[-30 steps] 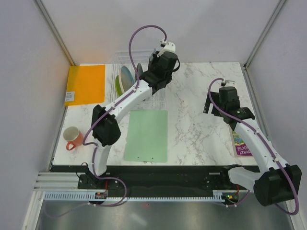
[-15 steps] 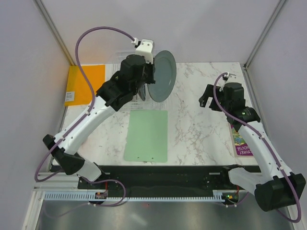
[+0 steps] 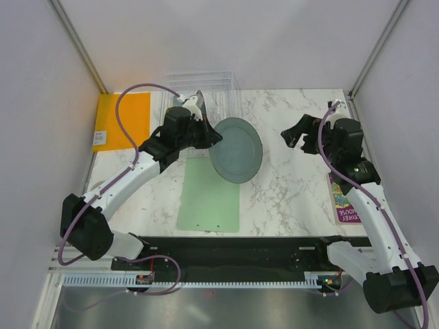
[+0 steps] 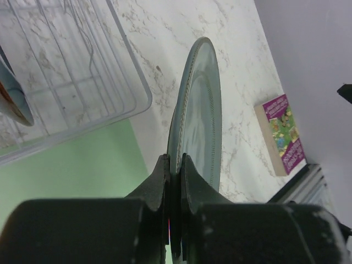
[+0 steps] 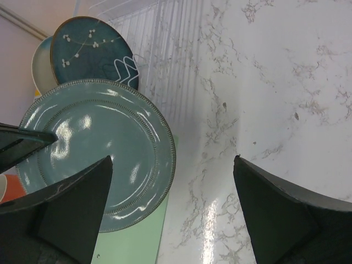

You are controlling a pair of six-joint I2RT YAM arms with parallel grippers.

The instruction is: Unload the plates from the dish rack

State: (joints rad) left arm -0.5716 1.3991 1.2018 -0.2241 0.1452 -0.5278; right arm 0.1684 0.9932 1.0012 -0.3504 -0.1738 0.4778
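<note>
1. Top external view: your dish rack [image 3: 206, 86] sits at the far edge.
2. The teal-grey plate [image 3: 236, 149] hangs tilted beside it, face toward the right arm.
3. Left gripper [image 3: 208, 139] pinches its rim; right gripper [image 3: 295, 134] gapes empty.

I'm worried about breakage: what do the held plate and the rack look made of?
Plate: probably glazed ceramic. It is teal-grey and glossy, with sharp light reflections and a beaded rim.
Rack: apparently clear hard plastic. The tabletop shows through its walls and thin dividers.
</note>
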